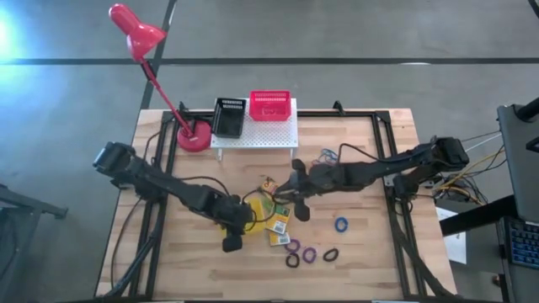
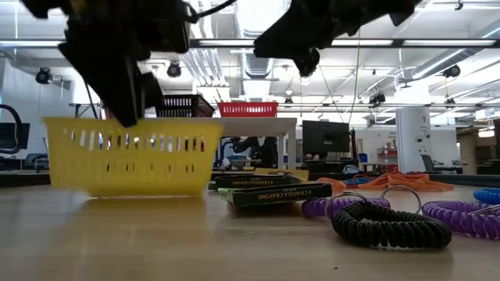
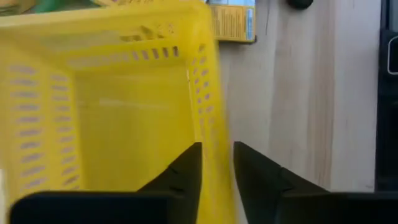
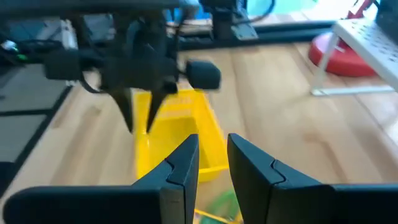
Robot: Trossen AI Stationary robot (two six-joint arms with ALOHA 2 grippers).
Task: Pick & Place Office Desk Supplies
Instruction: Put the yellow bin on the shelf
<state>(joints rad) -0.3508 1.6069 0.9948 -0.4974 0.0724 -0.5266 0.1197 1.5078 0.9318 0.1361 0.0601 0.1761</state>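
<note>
Yellow basket [image 1: 255, 209] mostly hidden under left gripper [image 1: 238, 225]

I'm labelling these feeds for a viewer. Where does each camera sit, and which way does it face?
High view: overhead, straight down on the table; both arms show.
Low view: table height, level across; yellow basket near, arms hang above.
Left wrist view: on the left arm, left gripper straddling the basket wall.
Right wrist view: on the right arm, right gripper facing the basket and the left arm.
All four share the yellow basket.
</note>
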